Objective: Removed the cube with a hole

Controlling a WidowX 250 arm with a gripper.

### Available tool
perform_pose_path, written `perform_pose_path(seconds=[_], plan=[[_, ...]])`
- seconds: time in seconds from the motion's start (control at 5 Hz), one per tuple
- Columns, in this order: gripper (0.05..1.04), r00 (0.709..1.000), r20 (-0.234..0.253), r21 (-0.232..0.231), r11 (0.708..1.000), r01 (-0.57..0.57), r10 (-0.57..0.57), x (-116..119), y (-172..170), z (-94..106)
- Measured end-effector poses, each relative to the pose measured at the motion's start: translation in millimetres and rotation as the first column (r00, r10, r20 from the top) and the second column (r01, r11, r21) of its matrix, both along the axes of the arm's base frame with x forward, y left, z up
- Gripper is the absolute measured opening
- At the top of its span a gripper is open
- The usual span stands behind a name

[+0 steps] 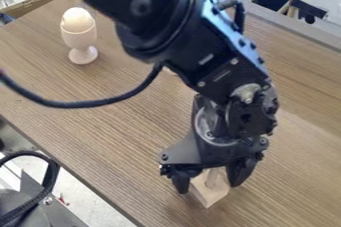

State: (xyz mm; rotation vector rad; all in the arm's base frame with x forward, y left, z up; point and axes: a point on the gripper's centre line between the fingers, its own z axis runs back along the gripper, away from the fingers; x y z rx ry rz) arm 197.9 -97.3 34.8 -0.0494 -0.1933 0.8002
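Observation:
The black gripper point(210, 186) hangs low over the lower right part of the table, fingers apart. Between and just below its fingertips is a pale wooden block point(210, 198) on the tabletop, with a short upright peg point(212, 177) rising from it. One finger stands to the left of the peg and one to the right, with a gap on each side. The gripper's body hides the rear of the block. I cannot tell a hole in the block.
A pale egg cup point(83, 56) holding a white egg point(77, 19) stands at the upper left of the wooden table point(120, 136). A black cable point(86, 103) loops over the left side. Part of a small pale object point(170, 70) shows beside the arm. Dark equipment lies at the lower left, off the table.

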Motion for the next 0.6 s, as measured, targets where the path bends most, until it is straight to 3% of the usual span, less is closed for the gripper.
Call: perform_pose_path(seconds=[0.4,0.6], plan=[[0.956,1.0,-0.006,-0.007,1.0,-0.007,0.007,8.9,-3.5,-4.4],[0.715,1.0,-0.003,-0.015,1.0,-0.014,0.014,9.3,-3.5,-5.4]])
